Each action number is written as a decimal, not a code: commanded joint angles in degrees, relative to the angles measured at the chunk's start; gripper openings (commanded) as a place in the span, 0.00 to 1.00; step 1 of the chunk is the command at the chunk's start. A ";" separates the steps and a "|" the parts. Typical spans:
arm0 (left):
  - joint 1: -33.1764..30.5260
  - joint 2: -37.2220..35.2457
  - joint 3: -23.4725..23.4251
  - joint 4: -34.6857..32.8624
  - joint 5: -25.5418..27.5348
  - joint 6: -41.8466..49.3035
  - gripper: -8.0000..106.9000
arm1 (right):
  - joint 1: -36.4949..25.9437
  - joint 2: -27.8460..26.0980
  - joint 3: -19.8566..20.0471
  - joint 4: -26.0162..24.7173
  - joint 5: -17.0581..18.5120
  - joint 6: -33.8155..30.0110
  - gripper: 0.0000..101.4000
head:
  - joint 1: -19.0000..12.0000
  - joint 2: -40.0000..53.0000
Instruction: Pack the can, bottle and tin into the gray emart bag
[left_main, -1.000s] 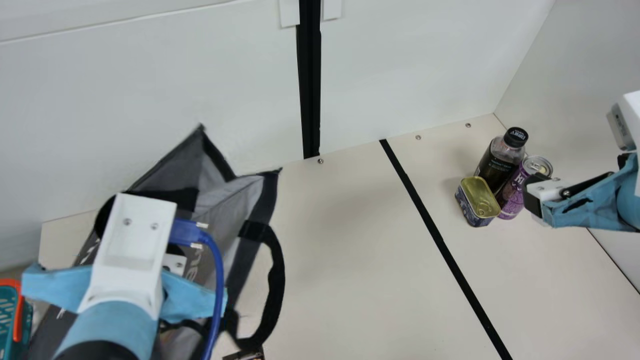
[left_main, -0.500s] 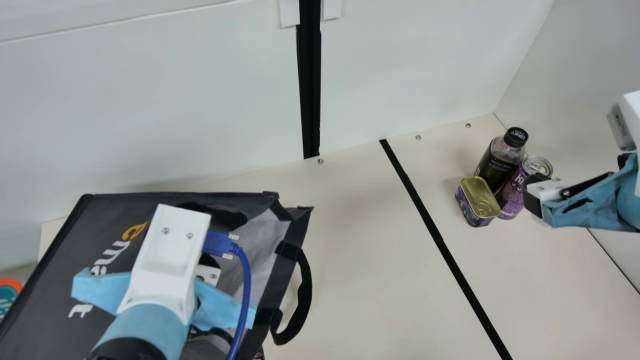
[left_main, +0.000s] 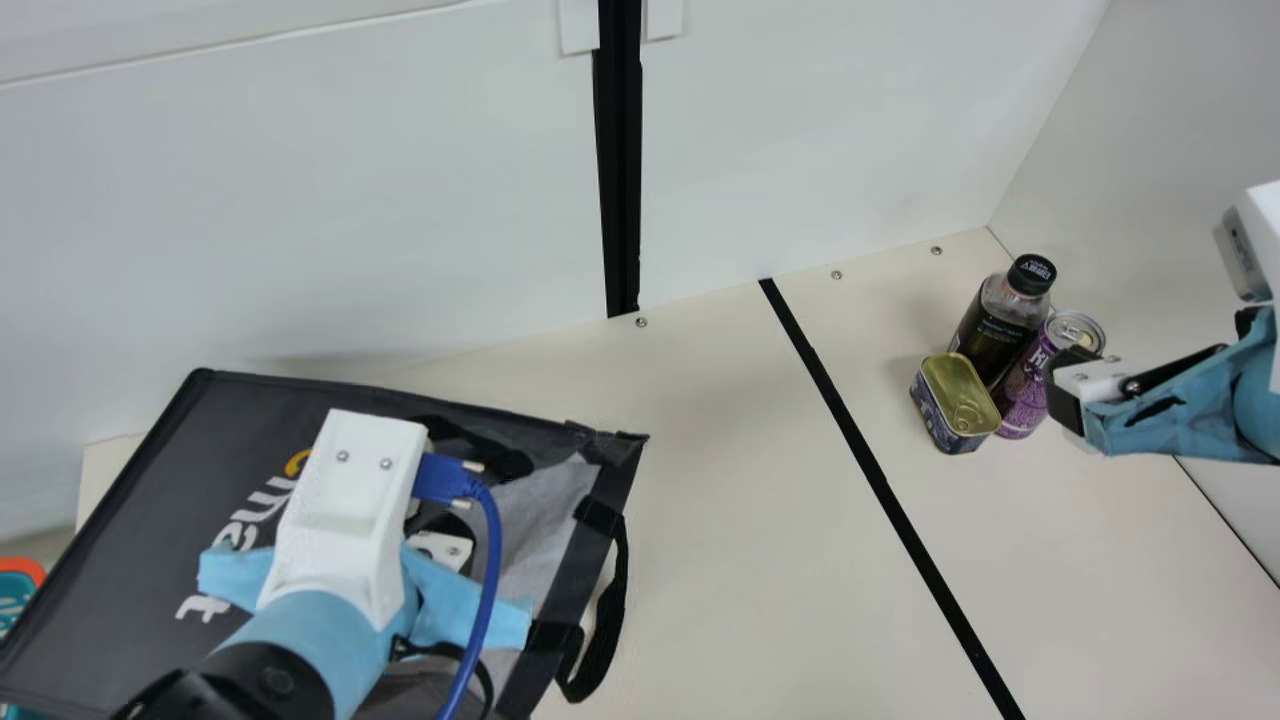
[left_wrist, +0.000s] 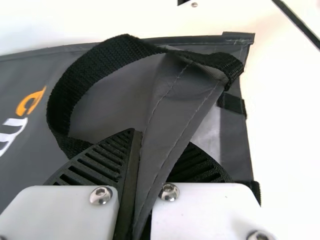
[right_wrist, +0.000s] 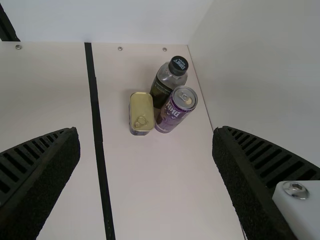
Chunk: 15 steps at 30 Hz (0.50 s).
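Note:
My left gripper (left_main: 355, 505) is over the gray bag (left_main: 150, 500), which lies on its side at the table's left with its open end facing right. In the left wrist view my left gripper (left_wrist: 157, 142) is shut on a fold of the bag's rim (left_wrist: 172, 107), beside a black handle (left_wrist: 75, 80). My right gripper (left_main: 1065, 395) is held in front of the purple can (left_main: 1025, 390), near the bottle (left_main: 990, 330) and the tin (left_main: 955, 400); all three stand close together. In the right wrist view my right gripper (right_wrist: 145, 135) is open with nothing between its fingers.
White walls (left_main: 850, 120) border the table's back and right side. A black tape line (left_main: 880, 480) crosses the table between the bag and the grouped items. A teal and orange object (left_main: 18, 580) shows at the far left edge.
The left arm has moved right with the bag's rim; the bag has turned from a raised, crumpled shape to flatter, its mouth shifting right. The right arm and the three items have stayed put.

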 joint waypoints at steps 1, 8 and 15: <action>0.63 -0.13 0.25 -2.48 -1.02 0.50 0.16 | 0.00 0.00 0.00 0.00 0.00 0.00 0.90 | -1.30 -0.05; 3.57 -0.48 1.48 -9.57 -3.94 3.13 0.16 | 0.00 0.00 0.00 0.00 0.00 0.00 0.90 | -1.30 -0.05; 7.18 -0.86 2.82 -18.74 -6.54 7.30 0.16 | 0.00 0.00 0.00 0.00 0.00 0.00 0.90 | -1.30 -0.05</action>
